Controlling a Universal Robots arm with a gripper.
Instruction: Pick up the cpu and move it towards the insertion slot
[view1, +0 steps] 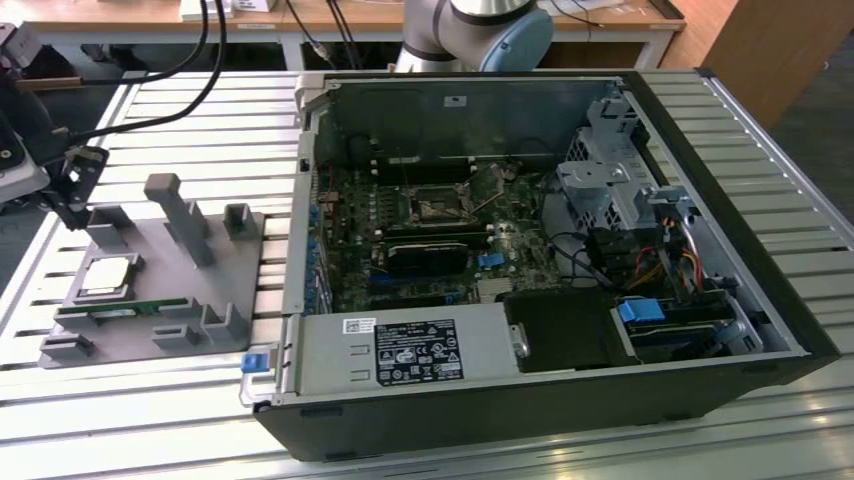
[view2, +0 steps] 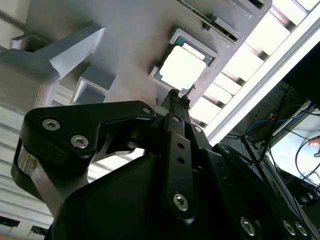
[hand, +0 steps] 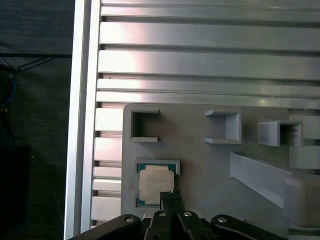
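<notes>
1. Ribbed aluminium bench (view1: 200, 130) carries all items. A grey fixture (view1: 200, 290) lies toward the exterior view's left, and an open computer case (view1: 747, 200) lies toward the exterior view's right.
2. The cpu (view1: 107, 277) lies flat in a square recess of the fixture, silvery top upward, with a thin greenish rim visible round it. Both wrist views confirm it seated in that recess (view2: 182, 66) (hand: 156, 185).
3. A long green memory stick (view1: 127, 310) lies in the fixture just beside the cpu's recess.
4. A tall grey post (view1: 180, 220) stands upright on the fixture, near the cpu.
5. My fingers (view2: 179, 96) (hand: 170, 196) are closed, tips pressed together, with nothing between them.
6. In both wrist views my tips line up with one edge of the cpu. Whether they touch it, I cannot tell.
7. The insertion slot (view1: 435, 208) is a dark square socket with a metal frame on the board inside the case, well apart from the cpu and from the fixture.
8. Inside the case, a labelled metal box (view1: 400, 352) sits along the near wall, and a blue clip (view1: 641, 310) lies toward the exterior view's right.
9. The cpu has not been lifted.
</notes>
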